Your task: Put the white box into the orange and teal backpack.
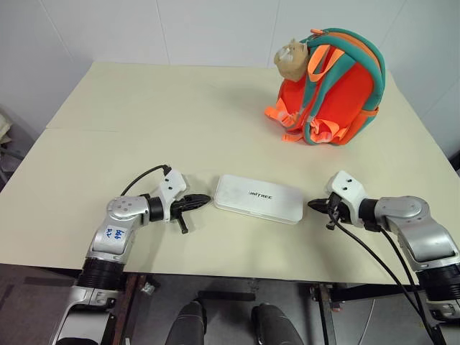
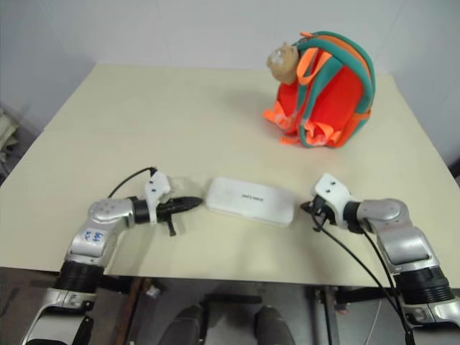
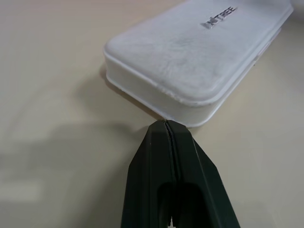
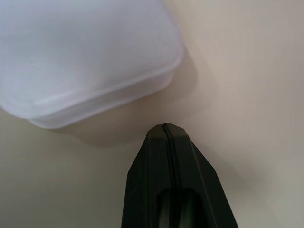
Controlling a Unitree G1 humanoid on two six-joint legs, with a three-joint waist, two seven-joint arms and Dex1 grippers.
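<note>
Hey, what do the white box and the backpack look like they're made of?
The white box looks like moulded plastic with a matte, faintly frosted finish: rounded corners, a seam line round its edge, raised lettering. The orange and teal backpack appears to be soft, smooth fabric, possibly neoprene or nylon: its straps fold limply. Its tan cat charm looks plush.

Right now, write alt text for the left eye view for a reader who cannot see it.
A flat white box lies on a cream table between two robot hands, the left hand and right hand, both shut and pointing at its ends. An orange and teal backpack stands upright at the far right.
</note>
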